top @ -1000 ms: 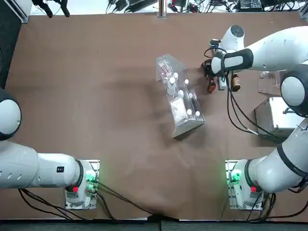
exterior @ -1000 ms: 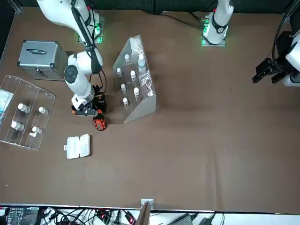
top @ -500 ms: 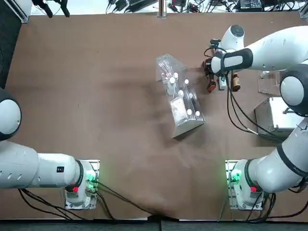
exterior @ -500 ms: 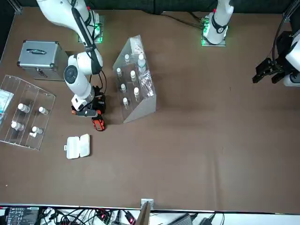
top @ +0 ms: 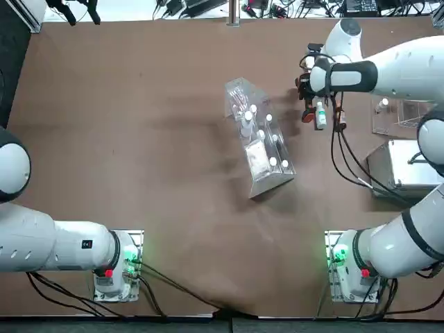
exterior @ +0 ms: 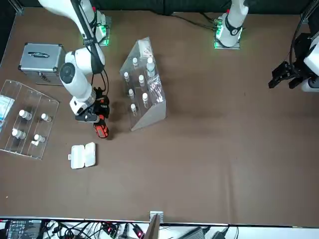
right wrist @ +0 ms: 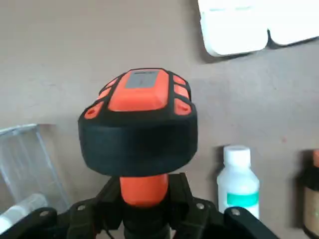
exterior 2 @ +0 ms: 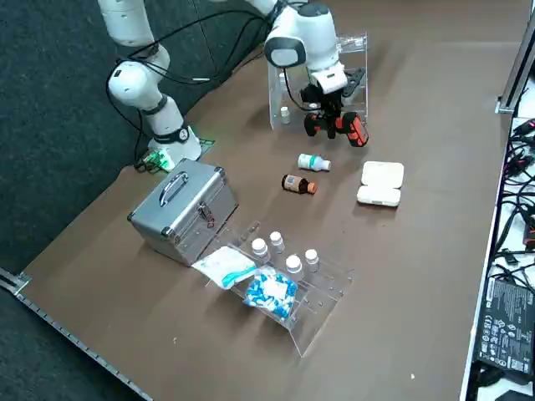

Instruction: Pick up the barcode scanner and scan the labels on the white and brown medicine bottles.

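Black with red-orange trim, the barcode scanner was in the grasp of the right claw, whose fingers were closed around its red-orange neck. Both were in the right half of the tabletop, nearer its far edge than the edge where the arm was mounted. The scanner's rounded head, with a grey patch and red-orange buttons, stuck out beyond the fingers.

Just beside the scanner, on its right-edge side, the white medicine bottle with a teal band lay on its side, its white cap toward the far edge. Next to it, closer to the right edge, lay the brown medicine bottle, its reddish-brown cap also toward the far edge. The two bottles were apart.

Nearer the far edge than the bottles, a small white case lay open. Close to the right edge, a clear plastic rack held four white-capped vials, a bag of blue and white pieces and a white packet. A closed silver case stood beside that rack, toward the robot's edge. Another clear rack, with white-capped vials inside, sat around the tabletop's middle.
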Available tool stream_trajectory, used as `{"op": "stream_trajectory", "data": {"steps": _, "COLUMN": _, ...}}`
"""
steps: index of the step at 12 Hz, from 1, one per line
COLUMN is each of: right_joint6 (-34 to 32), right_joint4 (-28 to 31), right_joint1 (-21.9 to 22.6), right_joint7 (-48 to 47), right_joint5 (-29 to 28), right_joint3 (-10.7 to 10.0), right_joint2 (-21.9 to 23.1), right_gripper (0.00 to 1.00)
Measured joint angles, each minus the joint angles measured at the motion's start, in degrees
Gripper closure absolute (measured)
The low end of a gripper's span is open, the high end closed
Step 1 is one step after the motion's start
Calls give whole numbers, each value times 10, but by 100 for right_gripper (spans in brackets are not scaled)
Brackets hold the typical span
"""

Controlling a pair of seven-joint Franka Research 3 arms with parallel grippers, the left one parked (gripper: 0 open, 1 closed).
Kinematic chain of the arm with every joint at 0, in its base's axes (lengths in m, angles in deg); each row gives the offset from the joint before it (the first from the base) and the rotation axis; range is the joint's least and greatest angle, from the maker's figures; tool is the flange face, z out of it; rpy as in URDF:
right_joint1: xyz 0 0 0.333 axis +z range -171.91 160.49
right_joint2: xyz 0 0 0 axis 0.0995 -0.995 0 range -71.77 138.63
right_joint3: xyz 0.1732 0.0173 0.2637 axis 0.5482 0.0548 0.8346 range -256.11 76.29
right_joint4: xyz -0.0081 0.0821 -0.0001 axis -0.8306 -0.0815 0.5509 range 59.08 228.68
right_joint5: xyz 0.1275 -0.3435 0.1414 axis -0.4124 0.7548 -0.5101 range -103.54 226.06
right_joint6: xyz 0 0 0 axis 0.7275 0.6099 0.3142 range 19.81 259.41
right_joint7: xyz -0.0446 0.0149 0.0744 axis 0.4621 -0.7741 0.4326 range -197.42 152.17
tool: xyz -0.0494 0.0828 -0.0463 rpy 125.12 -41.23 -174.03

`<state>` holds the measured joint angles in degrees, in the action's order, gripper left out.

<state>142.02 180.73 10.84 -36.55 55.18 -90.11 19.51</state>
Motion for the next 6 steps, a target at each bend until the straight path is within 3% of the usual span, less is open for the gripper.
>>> {"op": "stream_trajectory", "data": {"steps": 4, "right_joint6": -89, "right_joint4": 0, "right_joint1": -2, "right_joint7": -17, "right_joint5": 0, "right_joint3": -1, "right_joint2": 51, "right_gripper": 57}}
{"op": "stream_trajectory", "data": {"steps": 6, "right_joint6": -173, "right_joint4": 0, "right_joint1": -21, "right_joint7": -25, "right_joint5": 0, "right_joint3": -4, "right_joint2": 91, "right_gripper": 57}}
